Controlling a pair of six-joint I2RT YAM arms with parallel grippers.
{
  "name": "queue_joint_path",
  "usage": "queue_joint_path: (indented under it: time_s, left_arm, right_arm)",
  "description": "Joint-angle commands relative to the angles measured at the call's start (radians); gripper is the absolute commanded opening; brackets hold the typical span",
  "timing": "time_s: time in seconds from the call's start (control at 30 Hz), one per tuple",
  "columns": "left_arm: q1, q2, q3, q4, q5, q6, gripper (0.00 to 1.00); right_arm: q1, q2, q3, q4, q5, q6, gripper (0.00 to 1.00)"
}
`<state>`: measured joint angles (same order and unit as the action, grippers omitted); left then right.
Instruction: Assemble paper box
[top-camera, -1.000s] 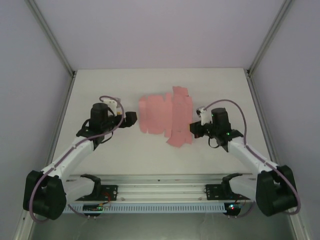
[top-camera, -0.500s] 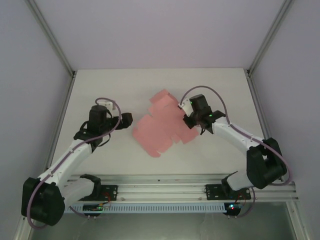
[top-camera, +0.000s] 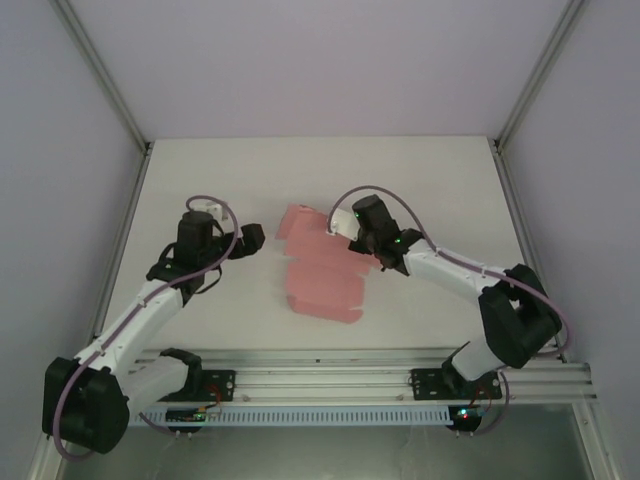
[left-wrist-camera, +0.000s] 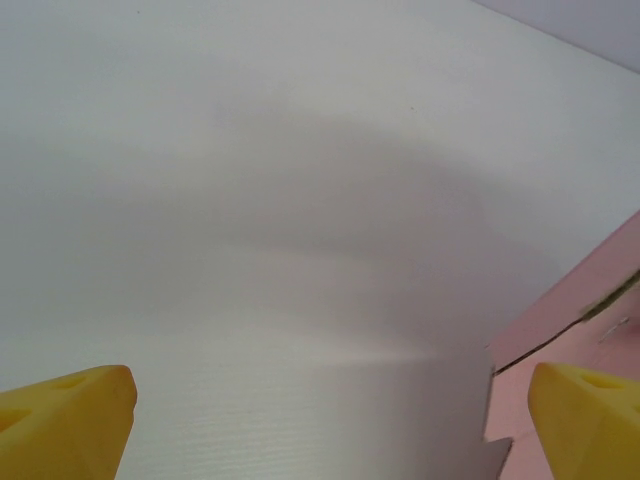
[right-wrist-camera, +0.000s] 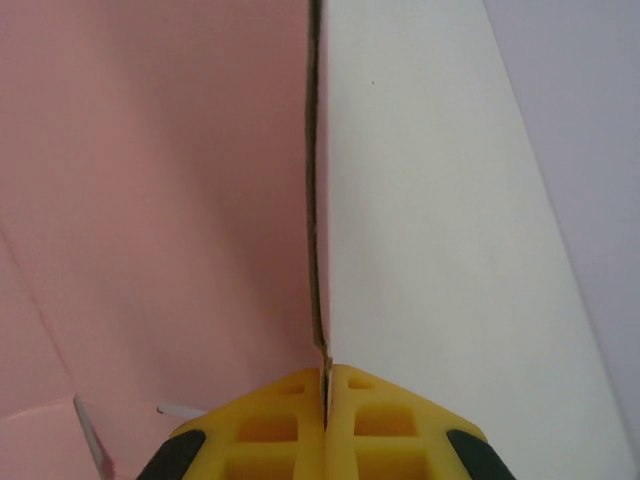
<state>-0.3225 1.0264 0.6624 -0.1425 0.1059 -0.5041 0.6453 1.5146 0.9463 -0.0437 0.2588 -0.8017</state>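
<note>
Currently the paper box (top-camera: 318, 275) is seen mid-table as a flat cut-out, one edge pinched between the closed fingers of the right gripper (right-wrist-camera: 325, 378). The left gripper (left-wrist-camera: 327, 415) is held wide open just beside it. The thin card could be torn or slipped out if pulled one-handed; the grip depth is possibly shallow.

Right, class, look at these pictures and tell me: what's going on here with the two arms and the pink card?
Two robot arms are working on a paper box, which at this point is a creased pink cut-out lying on the white table. The right gripper is shut on an edge at the card's right side. The left gripper is open just beside the card's left edge, holding nothing. The card does not look like a box yet.
</note>
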Motion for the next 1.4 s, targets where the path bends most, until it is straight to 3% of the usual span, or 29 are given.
queue_joint_path:
  time_s: [0.0,0.3,0.7,1.37]
  left_arm:
    - [-0.001,0.021,0.035,0.039,0.046,-0.054,1.0]
    - [-0.008,0.203,0.189,0.054,0.083,-0.044,1.0]
    - [-0.092,0.475,0.381,0.019,0.11,0.089,1.0]
    - [-0.204,0.576,0.391,0.026,0.043,0.126,1.0]
  right_arm:
    - [0.016,0.042,0.004,0.08,0.091,-0.116,0.02]
    - [0.042,0.105,0.036,0.075,0.143,-0.172,0.0]
    - [0.047,0.042,0.04,0.027,0.066,-0.148,0.0]
    - [0.018,0.024,0.115,-0.116,-0.041,0.006,0.0]
